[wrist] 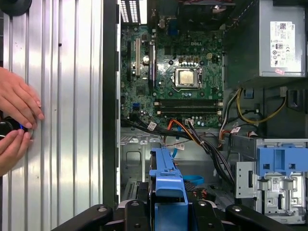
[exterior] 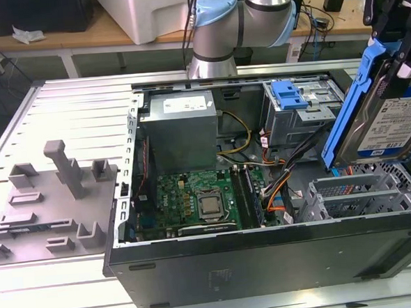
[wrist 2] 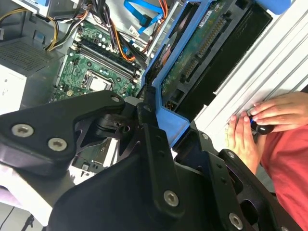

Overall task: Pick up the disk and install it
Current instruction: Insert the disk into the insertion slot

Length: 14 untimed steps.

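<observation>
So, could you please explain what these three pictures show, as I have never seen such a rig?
It is one robot arm over an open computer case lying on a ribbed metal table. The exterior view looks on from outside; both wrist views ride on the arm and look down past its gripper. The gripper is shut on the disk, a silver drive in a blue carrier, held tilted above the case. A grey fixture lies beside the case. A person's hands rest on the table.

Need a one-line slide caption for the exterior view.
The tool holds the disk tilted over the open computer case, motherboard exposed.
</observation>
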### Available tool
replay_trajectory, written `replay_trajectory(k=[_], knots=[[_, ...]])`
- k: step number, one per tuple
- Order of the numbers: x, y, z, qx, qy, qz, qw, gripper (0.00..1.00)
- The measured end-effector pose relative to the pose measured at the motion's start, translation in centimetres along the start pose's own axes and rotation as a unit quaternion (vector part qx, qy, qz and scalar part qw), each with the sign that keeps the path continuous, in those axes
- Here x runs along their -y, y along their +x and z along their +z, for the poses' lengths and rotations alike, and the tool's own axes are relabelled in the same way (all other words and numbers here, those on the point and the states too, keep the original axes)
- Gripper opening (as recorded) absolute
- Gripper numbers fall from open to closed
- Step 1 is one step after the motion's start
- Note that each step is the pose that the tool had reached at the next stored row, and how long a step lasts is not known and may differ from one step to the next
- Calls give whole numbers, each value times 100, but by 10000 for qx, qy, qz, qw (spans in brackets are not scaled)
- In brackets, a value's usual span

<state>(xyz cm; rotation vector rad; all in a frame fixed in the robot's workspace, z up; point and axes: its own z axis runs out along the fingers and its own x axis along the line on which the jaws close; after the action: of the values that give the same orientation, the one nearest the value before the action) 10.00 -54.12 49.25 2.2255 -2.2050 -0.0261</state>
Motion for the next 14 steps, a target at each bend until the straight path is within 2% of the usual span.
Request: replay_trajectory(k=[8,11,14], knots=[[2,1,33,22,0,-2,10000,37],[4,0,49,51,1,-3,10000,37],[7,1,60,55,1,-3,10000,37]])
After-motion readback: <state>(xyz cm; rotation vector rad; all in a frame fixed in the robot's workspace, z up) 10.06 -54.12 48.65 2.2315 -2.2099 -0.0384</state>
